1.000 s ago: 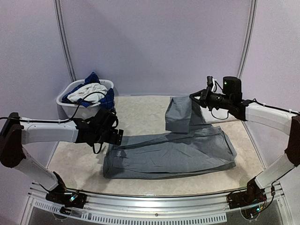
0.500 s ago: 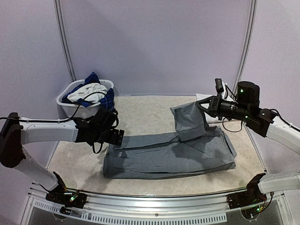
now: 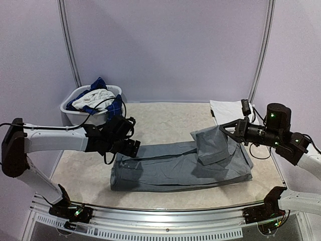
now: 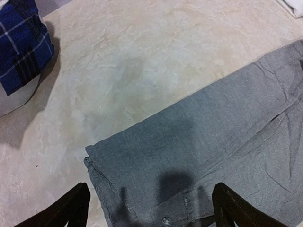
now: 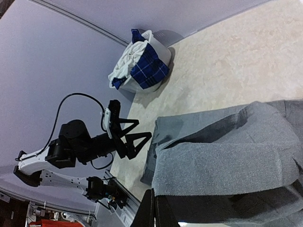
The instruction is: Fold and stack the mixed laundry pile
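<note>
Trousers (image 3: 170,170) hang lower from clenched right jaws; spread left jaws have edged rightward.

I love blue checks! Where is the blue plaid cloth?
In the top view, the blue plaid cloth sits in the white plastic oval basket at the far-left corner of the table.

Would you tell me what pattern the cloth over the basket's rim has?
The cloth is blue plaid with thin white lines, clearest in the left wrist view.
</note>
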`<state>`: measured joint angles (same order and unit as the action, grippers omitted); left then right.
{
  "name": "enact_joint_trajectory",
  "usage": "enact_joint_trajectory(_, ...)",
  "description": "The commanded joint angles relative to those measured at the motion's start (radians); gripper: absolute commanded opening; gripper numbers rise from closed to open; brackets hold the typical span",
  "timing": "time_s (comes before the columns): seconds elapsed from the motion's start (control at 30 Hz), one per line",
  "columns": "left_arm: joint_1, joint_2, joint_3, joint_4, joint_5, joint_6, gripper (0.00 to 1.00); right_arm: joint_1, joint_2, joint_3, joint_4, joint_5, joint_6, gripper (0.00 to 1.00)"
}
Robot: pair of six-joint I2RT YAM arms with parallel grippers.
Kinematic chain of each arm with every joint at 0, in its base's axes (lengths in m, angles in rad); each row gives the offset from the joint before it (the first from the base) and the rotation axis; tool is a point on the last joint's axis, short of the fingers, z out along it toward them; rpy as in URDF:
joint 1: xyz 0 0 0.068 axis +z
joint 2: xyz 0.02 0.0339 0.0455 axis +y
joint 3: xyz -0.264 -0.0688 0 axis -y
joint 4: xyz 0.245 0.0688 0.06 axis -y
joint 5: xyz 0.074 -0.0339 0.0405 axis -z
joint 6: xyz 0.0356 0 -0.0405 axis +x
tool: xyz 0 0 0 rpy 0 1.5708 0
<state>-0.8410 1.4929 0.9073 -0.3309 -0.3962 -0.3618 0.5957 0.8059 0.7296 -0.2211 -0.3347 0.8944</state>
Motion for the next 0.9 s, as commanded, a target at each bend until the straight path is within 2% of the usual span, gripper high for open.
enact_joint_trajectory(0.0, -0.043, -0.003, 0.015, -0.001, 0.022, 0.038, 0.91, 0.008, -0.032, -0.022, -0.101, -0.033, 0.015, 0.02)
enact_joint_trajectory(0.23, -0.081, -0.032, 0.01, 0.009, 0.071, 0.069, 0.9, 0.009, -0.173, -0.009, -0.3, -0.024, -0.017, 0.03)
enact_joint_trajectory(0.47, -0.093, -0.03, 0.014, 0.009, 0.063, 0.07, 0.9, 0.008, -0.324, 0.035, -0.53, 0.068, -0.067, 0.05)
enact_joint_trajectory(0.6, -0.096, -0.022, 0.017, 0.01, 0.067, 0.071, 0.9, 0.009, -0.363, -0.005, -0.546, 0.079, -0.059, 0.07)
enact_joint_trajectory(0.77, -0.104, -0.011, 0.019, 0.01, 0.069, 0.068, 0.89, 0.008, -0.347, -0.024, -0.521, 0.104, -0.06, 0.07)
enact_joint_trajectory(0.87, -0.133, -0.015, 0.019, 0.026, 0.099, 0.089, 0.87, 0.007, -0.318, -0.021, -0.498, 0.095, -0.074, 0.1)
